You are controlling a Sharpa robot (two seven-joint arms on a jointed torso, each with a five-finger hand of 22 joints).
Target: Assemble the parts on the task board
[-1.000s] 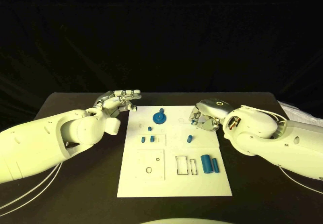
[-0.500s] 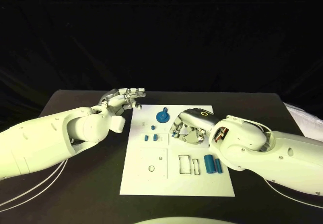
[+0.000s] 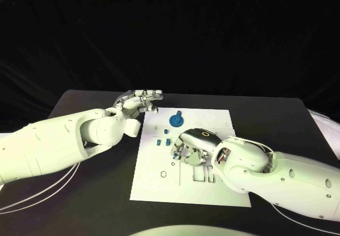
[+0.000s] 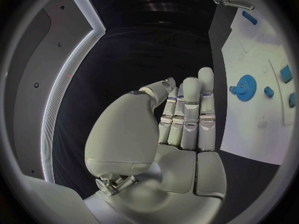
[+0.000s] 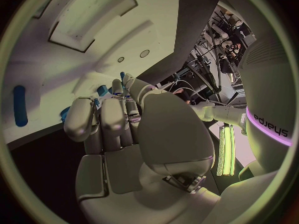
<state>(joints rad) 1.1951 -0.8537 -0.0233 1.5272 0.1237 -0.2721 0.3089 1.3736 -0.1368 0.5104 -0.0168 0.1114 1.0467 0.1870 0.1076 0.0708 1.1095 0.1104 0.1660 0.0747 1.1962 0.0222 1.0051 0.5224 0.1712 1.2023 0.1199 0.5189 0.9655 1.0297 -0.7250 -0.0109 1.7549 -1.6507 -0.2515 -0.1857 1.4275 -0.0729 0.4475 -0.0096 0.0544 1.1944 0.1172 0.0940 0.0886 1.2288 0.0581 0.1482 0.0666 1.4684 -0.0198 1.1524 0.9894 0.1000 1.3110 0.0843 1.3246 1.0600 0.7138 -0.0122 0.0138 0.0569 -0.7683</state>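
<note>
White board (image 3: 152,189) sits mid-table, its near part bare except for outlined cutouts. A bit farther in, the right hand (image 3: 188,150) is down over the middle of the board, fingers curled toward the surface. Can't really tell if it's pinching anything: in the right wrist view the fingers (image 5: 102,117) lie together close to the plate with small blue parts (image 5: 102,90) right by the tips, but no clear hold on one. A blue cylinder (image 5: 20,111) lies off to the side there. Just left of that hand are a few little blue pegs (image 3: 160,142). Farther back sits the blue gear (image 3: 174,119). Farthest is the left hand (image 3: 139,101), off the board's far left corner, fingers straight and side by side, holding nothing, above the black table (image 3: 85,105).
</note>
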